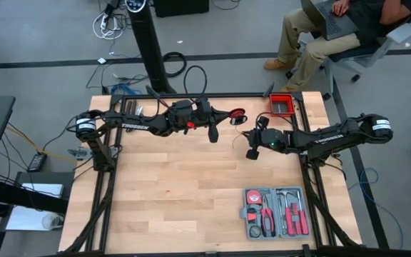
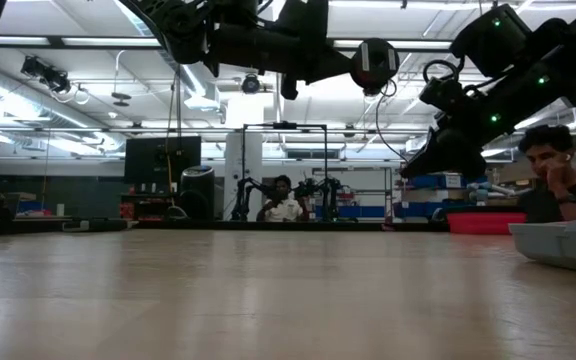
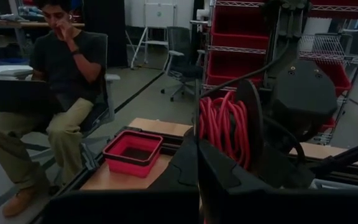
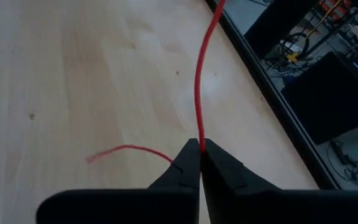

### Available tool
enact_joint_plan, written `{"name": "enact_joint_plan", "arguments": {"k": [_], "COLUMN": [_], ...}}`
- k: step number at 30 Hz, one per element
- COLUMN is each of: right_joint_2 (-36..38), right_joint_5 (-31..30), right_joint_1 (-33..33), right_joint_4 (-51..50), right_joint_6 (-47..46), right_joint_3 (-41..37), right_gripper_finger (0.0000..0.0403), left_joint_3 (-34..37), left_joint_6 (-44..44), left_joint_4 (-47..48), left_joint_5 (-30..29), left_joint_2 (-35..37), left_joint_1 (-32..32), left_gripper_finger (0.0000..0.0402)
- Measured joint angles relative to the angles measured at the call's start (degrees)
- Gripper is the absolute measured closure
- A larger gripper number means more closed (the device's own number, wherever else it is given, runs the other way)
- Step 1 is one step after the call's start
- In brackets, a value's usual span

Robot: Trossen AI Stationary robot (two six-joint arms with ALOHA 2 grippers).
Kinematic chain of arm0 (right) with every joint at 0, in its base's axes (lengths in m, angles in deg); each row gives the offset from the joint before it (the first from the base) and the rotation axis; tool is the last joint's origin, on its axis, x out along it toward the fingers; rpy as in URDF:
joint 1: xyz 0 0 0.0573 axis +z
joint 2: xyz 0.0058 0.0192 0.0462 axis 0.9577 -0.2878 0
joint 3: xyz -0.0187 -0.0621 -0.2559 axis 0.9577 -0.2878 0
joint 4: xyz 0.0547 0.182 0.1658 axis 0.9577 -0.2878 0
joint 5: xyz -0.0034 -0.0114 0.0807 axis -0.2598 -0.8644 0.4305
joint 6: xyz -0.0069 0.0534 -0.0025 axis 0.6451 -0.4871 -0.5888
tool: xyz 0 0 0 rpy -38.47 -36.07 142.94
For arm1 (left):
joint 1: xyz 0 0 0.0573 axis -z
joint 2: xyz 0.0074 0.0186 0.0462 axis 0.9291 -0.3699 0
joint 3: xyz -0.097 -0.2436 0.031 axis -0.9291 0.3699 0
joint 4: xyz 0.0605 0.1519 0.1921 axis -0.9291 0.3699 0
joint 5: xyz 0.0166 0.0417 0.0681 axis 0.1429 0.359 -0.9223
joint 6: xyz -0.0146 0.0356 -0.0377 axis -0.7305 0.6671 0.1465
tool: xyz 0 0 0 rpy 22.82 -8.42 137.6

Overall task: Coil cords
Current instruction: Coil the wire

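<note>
The thin red cord [image 4: 197, 81] is partly wound in a coil [image 3: 219, 127] on a black round spool [image 1: 238, 114], held up over the table's far middle. My left gripper [image 1: 228, 115] reaches level from the left and is shut at that coil. My right gripper [image 1: 251, 152], just to the near right of the spool and pointing down at a slant, is shut on the cord's loose stretch. A short free tail [image 4: 126, 149] curves away beside its fingertips, above the wood. My left gripper is shut, level, at the near side of the red coil [image 3: 209, 140]; its own fingers [image 3: 185, 168] hide the place of contact. The spool hangs clear of the table. My right gripper pinches the single red strand [image 4: 199, 138] between its two fingertips, coming from above at a slant. The strand runs on from the tips in a slight curve, and the short tail leaves to the side.
A red folding bin [image 1: 282, 106] sits at the far right corner. A grey tool case [image 1: 275, 212] with red-handled tools lies at the near right. A person sits on a chair [image 1: 320, 32] beyond the far right corner. Bare wood [image 1: 177, 193] spans the middle and near left.
</note>
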Motion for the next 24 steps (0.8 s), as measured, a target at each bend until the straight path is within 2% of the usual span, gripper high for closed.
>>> {"name": "enact_joint_plan", "arguments": {"k": [4,6,11,14,17,21,24], "right_joint_2": [-0.23,-0.97,-5.15,-7.56,-8.83,-9.44,-9.74], "right_joint_5": [-0.75,-3.39,-6.14,-4.81,-3.86,0.31,0.48], "right_joint_1": [0.00,0.00,-0.01,0.68,1.63,2.62,3.06], "right_joint_4": [0.83,1.20,0.95,0.71,-0.84,-3.42,-5.30], "right_joint_6": [-2.01,-2.95,-2.94,-1.42,0.35,0.27,0.71], "right_joint_3": [1.60,3.32,8.91,12.65,15.86,18.56,20.92], "right_gripper_finger": [0.0400,0.0400,0.0401,0.0401,0.0402,0.0402,0.0402], "left_joint_3": [0.00,0.00,0.00,0.00,0.00,0.00,0.00], "left_joint_6": [-0.17,-1.37,-4.62,-4.19,-2.10,0.50,0.52], "left_joint_4": [-0.56,-1.32,-1.96,-1.54,0.47,0.92,1.04], "left_joint_5": [-1.58,-3.84,-8.15,-9.46,-13.40,-19.28,-19.92], "left_joint_2": [0.00,0.00,0.00,0.00,-0.04,-0.04,-0.04], "left_joint_1": [0.02,0.02,0.00,0.02,-0.03,-0.41,-1.00], "left_gripper_finger": [0.0401,0.0401,0.0401,0.0401,0.0401,0.0401,0.0401]}}
